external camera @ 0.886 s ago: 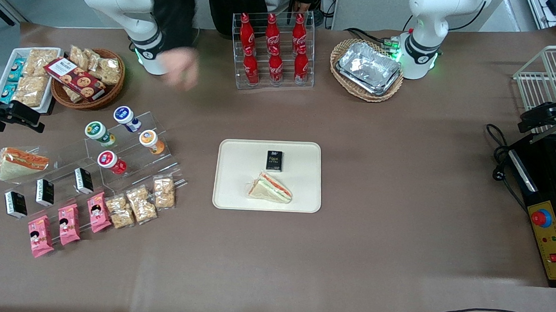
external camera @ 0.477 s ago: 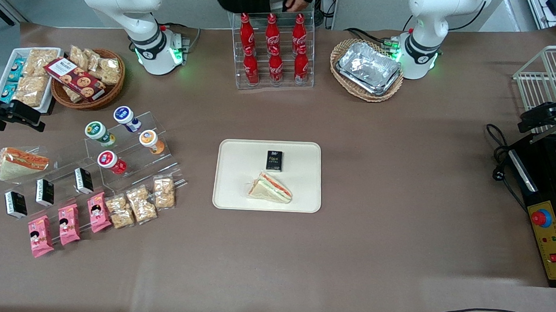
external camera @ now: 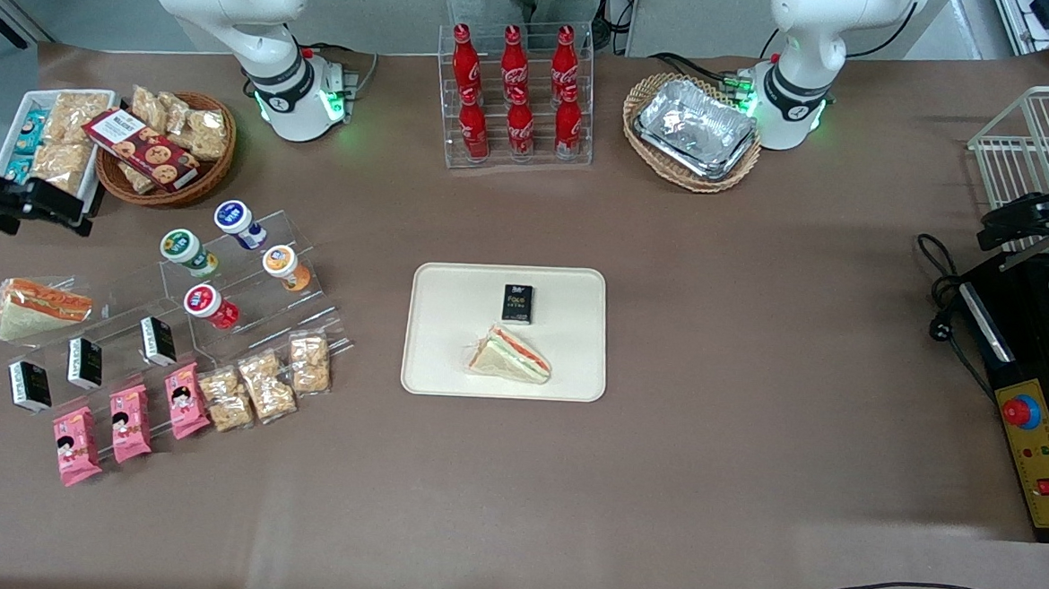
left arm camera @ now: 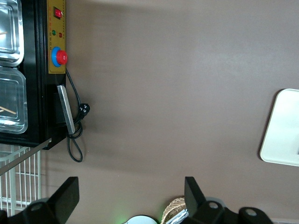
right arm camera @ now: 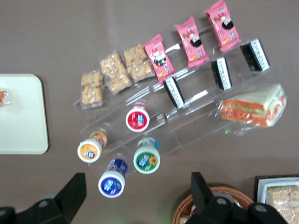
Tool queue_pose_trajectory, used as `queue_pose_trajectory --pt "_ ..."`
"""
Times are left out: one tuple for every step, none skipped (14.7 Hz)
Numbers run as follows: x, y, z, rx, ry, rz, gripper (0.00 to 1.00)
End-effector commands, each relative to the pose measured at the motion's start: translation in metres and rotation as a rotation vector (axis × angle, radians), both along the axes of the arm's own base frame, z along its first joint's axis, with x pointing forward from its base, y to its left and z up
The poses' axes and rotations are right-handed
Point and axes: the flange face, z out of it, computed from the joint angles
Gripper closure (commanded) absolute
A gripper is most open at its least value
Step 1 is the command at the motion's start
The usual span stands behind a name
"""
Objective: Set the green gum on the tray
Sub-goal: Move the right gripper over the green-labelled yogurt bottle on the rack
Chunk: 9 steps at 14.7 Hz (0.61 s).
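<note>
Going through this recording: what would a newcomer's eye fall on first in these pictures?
Likely the cream tray at mid-table, holding a wrapped sandwich and a small black box. Next, the clear stepped stand toward the working arm's end with four bright-lidded bottles, the green gum among them, and the red cola bottles farther from the camera. The gripper hangs open near the snack basket, holding nothing.

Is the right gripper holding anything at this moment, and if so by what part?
Nothing is held. The gripper is open and empty, high above the green gum, which sits untouched on its clear stand.
</note>
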Motion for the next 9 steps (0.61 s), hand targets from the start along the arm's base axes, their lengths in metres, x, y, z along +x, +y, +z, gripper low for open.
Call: queue_pose_trajectory --pt "-0.084 0.02 -0.013 0.002 -0.023 0.015 0.0" --pt "-0.108 0.024 -0.021 -0.001 -0.036 0.022 0.0" --pt "-0.129 0.027 -0.028 0.0 -0.073 0.025 0.0" --pt "-0.142 0.028 -0.033 0.001 -0.091 0.026 0.0" --pt "-0.142 0.029 -0.036 0.001 -0.078 0.027 0.0" --pt "-0.142 0.029 -0.037 0.002 -0.073 0.029 0.0" --pt "-0.141 0.029 -0.038 0.002 -0.071 0.04 0.0" --pt "-0.14 0.028 -0.038 0.0 -0.067 0.043 0.0" --pt "-0.139 0.028 -0.042 -0.003 -0.058 0.045 0.0"
